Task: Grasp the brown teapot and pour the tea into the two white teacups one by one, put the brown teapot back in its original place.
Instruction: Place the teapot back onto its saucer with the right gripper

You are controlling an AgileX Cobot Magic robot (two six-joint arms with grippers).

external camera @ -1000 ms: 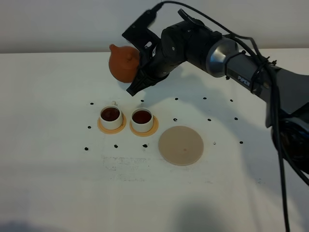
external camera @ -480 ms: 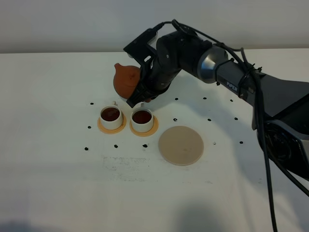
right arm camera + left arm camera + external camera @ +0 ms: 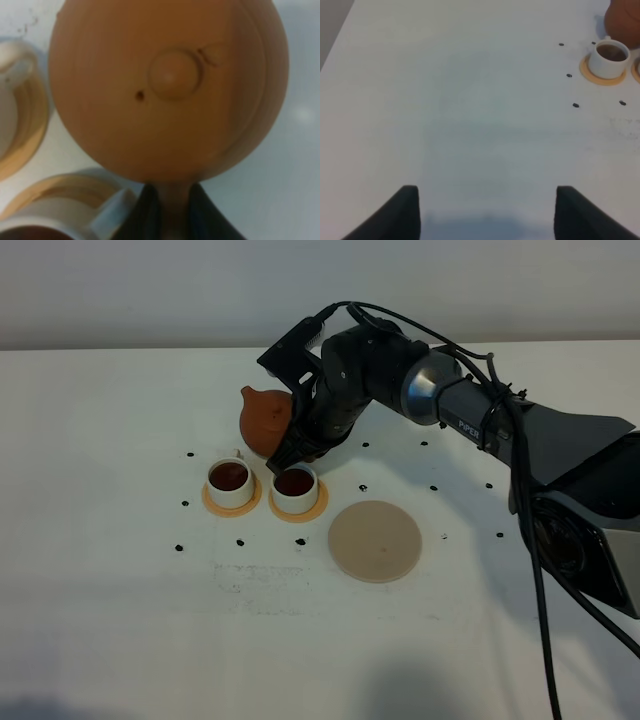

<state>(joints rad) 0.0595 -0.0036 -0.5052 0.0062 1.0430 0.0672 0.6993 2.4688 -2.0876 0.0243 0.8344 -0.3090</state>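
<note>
Right end effector [image 3: 168,210] clamped on brown teapot [image 3: 266,418] handle, pot just behind both filled cups [image 3: 294,487]. I'd lift clear, level spout, carry right to beige coaster [image 3: 375,540].

Soft, even light falls from overhead; the white counter [image 3: 120,620] reads bright without harsh glare. A faint shadow lies under the arm [image 3: 480,420], and darker patches sit along the near edge. The right wrist view is blurred, the teapot [image 3: 167,85] too close to focus. The left wrist view is hazy.
</note>
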